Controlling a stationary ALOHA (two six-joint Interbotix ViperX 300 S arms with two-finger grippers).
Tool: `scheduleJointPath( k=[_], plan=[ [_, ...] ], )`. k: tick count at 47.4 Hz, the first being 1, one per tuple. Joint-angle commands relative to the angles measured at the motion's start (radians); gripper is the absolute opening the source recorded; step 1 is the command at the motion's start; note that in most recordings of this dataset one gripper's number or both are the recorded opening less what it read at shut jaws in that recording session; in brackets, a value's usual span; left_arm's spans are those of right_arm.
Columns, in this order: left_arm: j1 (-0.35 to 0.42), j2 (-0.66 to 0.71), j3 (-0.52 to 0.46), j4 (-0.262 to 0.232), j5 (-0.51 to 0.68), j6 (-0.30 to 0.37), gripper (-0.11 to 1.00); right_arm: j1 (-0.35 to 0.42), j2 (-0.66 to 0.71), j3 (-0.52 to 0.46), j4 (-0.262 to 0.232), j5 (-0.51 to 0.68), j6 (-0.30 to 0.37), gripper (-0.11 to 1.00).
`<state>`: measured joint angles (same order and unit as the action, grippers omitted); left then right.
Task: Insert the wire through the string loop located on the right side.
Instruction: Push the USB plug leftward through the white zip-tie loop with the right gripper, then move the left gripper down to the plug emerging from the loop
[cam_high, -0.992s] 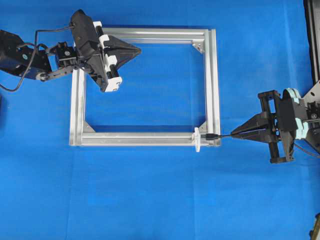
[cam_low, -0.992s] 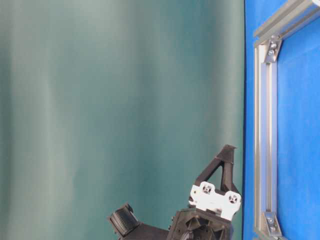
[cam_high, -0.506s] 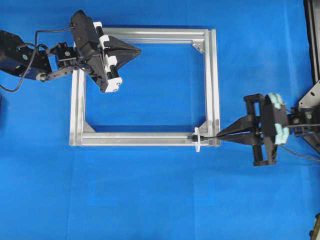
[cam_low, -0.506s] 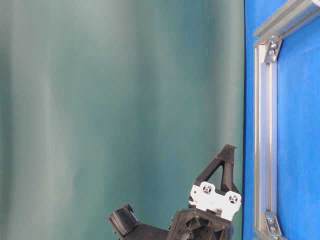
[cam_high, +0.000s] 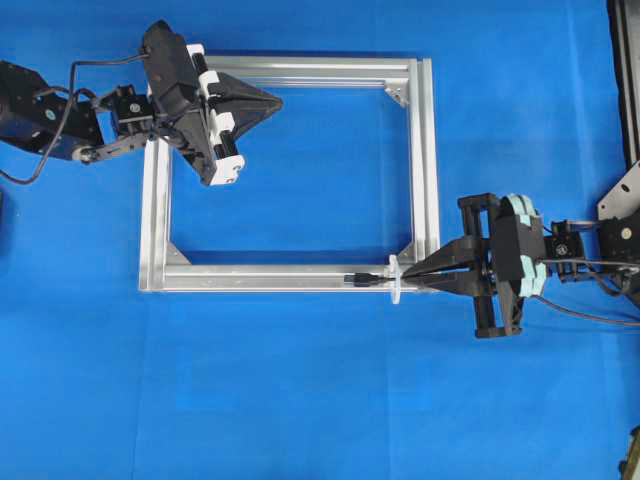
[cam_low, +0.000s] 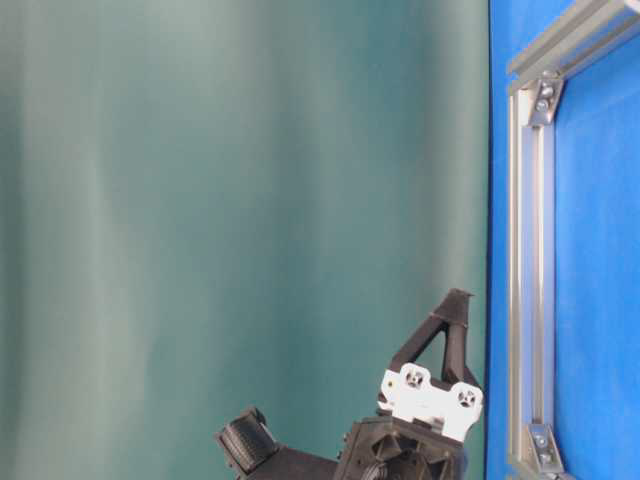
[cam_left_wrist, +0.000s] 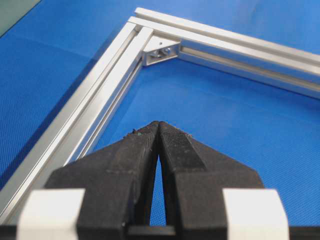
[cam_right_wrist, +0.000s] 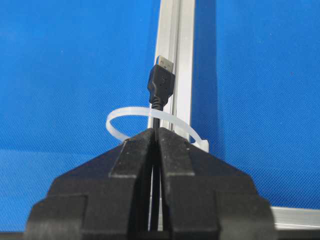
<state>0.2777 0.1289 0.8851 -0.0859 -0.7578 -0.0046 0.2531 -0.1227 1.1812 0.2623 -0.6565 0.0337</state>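
The wire (cam_high: 362, 280) is a thin black cable ending in a black USB plug (cam_right_wrist: 161, 82) with a silver tip. Its plug lies past the white string loop (cam_high: 395, 279), over the bottom bar of the silver frame (cam_high: 260, 277). In the right wrist view the cable runs through the string loop (cam_right_wrist: 120, 115). My right gripper (cam_high: 408, 283) is shut on the wire just right of the loop, its fingertips (cam_right_wrist: 167, 137) touching the loop's band. My left gripper (cam_high: 276, 99) is shut and empty above the frame's top left part, its tips (cam_left_wrist: 159, 125) pointing at a corner bracket (cam_left_wrist: 161, 51).
The silver aluminium frame (cam_left_wrist: 90, 115) lies flat on the blue cloth. Corner brackets (cam_high: 398, 94) sit inside its corners. A black stand (cam_high: 625, 70) rises at the right edge. The table-level view shows a green backdrop (cam_low: 240, 200) and the left arm's wrist (cam_low: 430, 395).
My right gripper moved left with the wire, carrying the plug from right of the loop through it and along the bottom bar. The left arm stayed still.
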Motion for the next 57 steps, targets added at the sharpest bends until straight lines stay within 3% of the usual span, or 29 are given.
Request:
scheduleJointPath(
  k=[1,21,28,41,57],
  plan=[
    [-0.003,-0.031,-0.008,0.003,-0.011,-0.002,0.0,-0.002,-0.006,-0.015,0.002,-0.012,-0.002,-0.03],
    [-0.012,-0.031,-0.006,0.003,-0.011,-0.012,0.0,-0.003,-0.006,-0.015,0.0,-0.017,-0.002,-0.03],
    [-0.048,-0.029,-0.006,0.003,-0.012,-0.034,0.0,-0.003,-0.006,-0.015,0.002,-0.02,-0.002,-0.03],
    [-0.183,-0.028,0.0,0.003,-0.012,-0.044,0.0,-0.005,-0.006,-0.015,0.002,-0.02,-0.002,-0.03],
    [-0.387,-0.028,-0.002,0.003,-0.014,-0.117,0.0,-0.005,-0.006,-0.015,0.002,-0.021,-0.002,-0.03]
  ],
)
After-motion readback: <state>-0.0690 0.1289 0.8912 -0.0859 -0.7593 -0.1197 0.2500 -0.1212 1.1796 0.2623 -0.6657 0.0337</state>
